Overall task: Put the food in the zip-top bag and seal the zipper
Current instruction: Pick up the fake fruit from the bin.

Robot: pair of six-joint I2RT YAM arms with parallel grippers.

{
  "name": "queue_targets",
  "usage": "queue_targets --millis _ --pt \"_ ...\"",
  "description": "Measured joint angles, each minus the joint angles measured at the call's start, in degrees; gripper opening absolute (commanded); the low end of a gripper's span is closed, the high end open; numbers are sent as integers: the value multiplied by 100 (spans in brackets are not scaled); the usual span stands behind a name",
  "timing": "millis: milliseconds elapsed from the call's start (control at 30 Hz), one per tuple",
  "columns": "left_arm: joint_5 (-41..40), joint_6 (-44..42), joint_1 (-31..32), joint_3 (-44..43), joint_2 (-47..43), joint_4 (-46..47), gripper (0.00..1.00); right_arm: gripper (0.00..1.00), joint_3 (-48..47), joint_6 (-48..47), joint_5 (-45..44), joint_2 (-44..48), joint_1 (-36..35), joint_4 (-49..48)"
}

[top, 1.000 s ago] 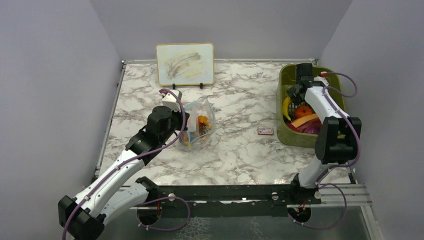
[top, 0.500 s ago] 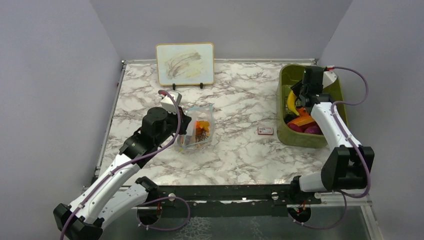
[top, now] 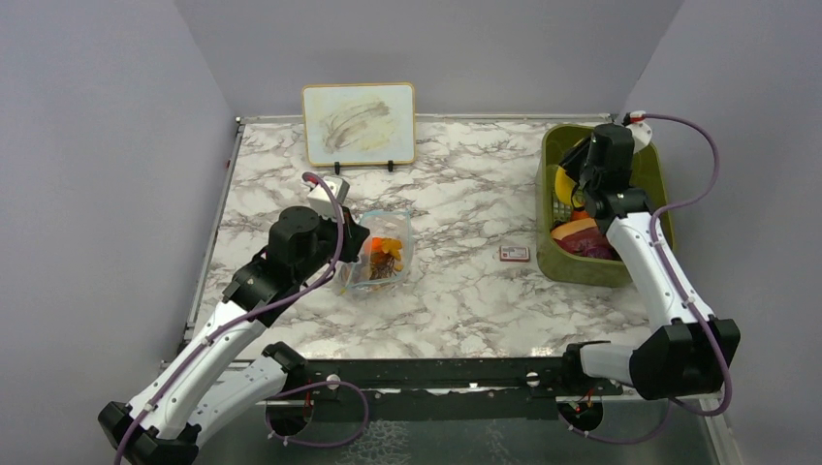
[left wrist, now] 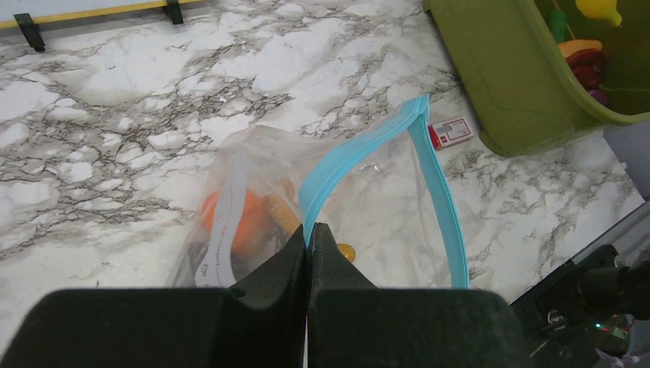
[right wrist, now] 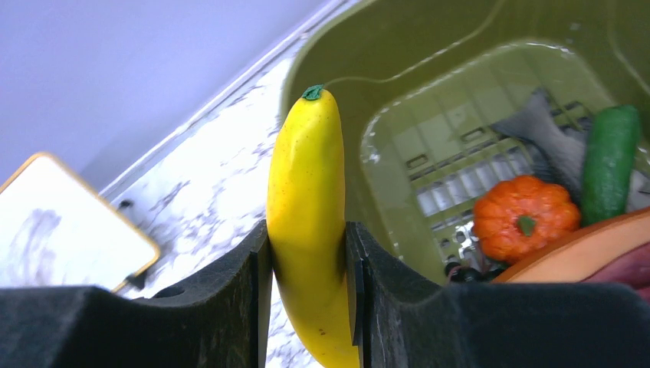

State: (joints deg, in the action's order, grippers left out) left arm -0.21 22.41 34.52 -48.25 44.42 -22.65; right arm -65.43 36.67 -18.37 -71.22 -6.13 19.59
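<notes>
Banana [right wrist: 310, 222] sits clenched lengthwise in the right tool [right wrist: 306, 241], well off to the right of the zip-top bag [top: 383, 260], whose blue zipper [left wrist: 431, 180] the left tool [left wrist: 308, 239] pinches tight, mouth gaping toward that side.

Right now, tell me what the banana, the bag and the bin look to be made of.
Banana: probably moulded plastic, smooth with a soft sheen; even yellow, green tip.
Bag: thin clear plastic film; it creases and the food shows through.
Bin: rigid olive-green plastic, glossy, moulded ribs inside.
</notes>
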Motion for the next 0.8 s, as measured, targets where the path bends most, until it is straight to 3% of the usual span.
queue_targets --millis 333,600,800 --pt "299 247 0 -466 175 -129 0 14 7 -109 2046 892 -417 -487" --pt "584 415 0 -756 560 -151 0 14 586 46 3971 1102 -1445 -1567" --pt "780 595 0 -761 597 -146 0 14 708 240 4767 1104 -2166 -2299"
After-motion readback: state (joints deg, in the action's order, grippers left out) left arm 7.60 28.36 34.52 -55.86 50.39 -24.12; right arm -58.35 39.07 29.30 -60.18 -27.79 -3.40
